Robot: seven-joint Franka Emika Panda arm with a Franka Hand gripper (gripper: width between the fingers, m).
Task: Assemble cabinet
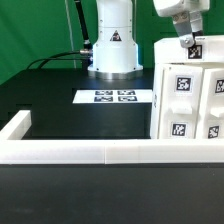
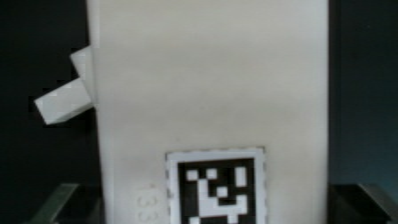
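The cabinet [image 1: 190, 95] is a tall white box with several black-and-white tags. It stands at the exterior view's right, against the border rail. My gripper [image 1: 186, 40] is at its top, where a small tilted tag shows just beside the fingers. In the wrist view the gripper [image 2: 210, 205] straddles a long white cabinet panel [image 2: 205, 90] with one tag [image 2: 217, 188]. A dark finger [image 2: 64, 200] lies against each long edge of the panel, so the jaws look shut on it. A white slanted piece [image 2: 64, 95] sticks out from one side of the panel.
The marker board [image 1: 117, 96] lies flat on the black table in front of the arm's white base [image 1: 112, 45]. The low white border rail [image 1: 80, 152] runs along the front and up the exterior view's left side.
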